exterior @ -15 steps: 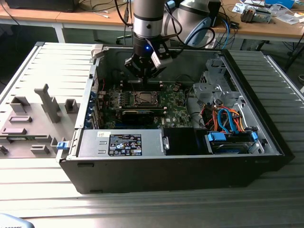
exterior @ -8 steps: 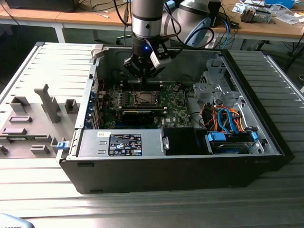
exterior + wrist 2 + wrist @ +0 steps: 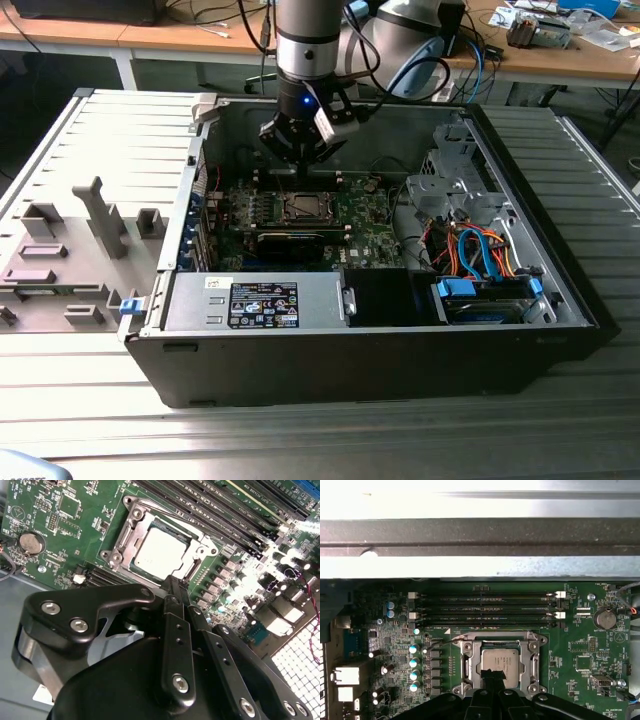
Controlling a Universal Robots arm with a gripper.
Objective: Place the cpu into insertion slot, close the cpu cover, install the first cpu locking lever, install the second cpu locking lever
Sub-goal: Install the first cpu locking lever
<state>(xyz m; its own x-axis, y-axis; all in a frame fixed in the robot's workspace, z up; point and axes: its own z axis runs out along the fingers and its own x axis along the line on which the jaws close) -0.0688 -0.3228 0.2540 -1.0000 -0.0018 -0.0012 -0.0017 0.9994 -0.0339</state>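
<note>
The cpu (image 3: 159, 555) (image 3: 499, 661), a silvery square chip, lies in the insertion slot (image 3: 304, 207) on the green motherboard. The cpu cover (image 3: 131, 527) (image 3: 468, 664), a silvery frame, lies flat around it, and the chip's top shows through its opening. A thin wire lever (image 3: 442, 643) sticks out from one corner of the socket. My gripper (image 3: 172, 583) (image 3: 493, 674) (image 3: 300, 165) hangs just above the socket's edge, its black fingers pressed together with nothing between them. In both wrist views the fingertips overlap one side of the chip.
The motherboard sits deep in an open computer case (image 3: 560, 290) with metal walls all round. Long black memory slots (image 3: 485, 609) run beside the socket. Drive cages and orange and blue cables (image 3: 480, 250) fill the exterior view's right. A grey fixture tray (image 3: 70, 250) lies outside the case on the exterior view's left.
</note>
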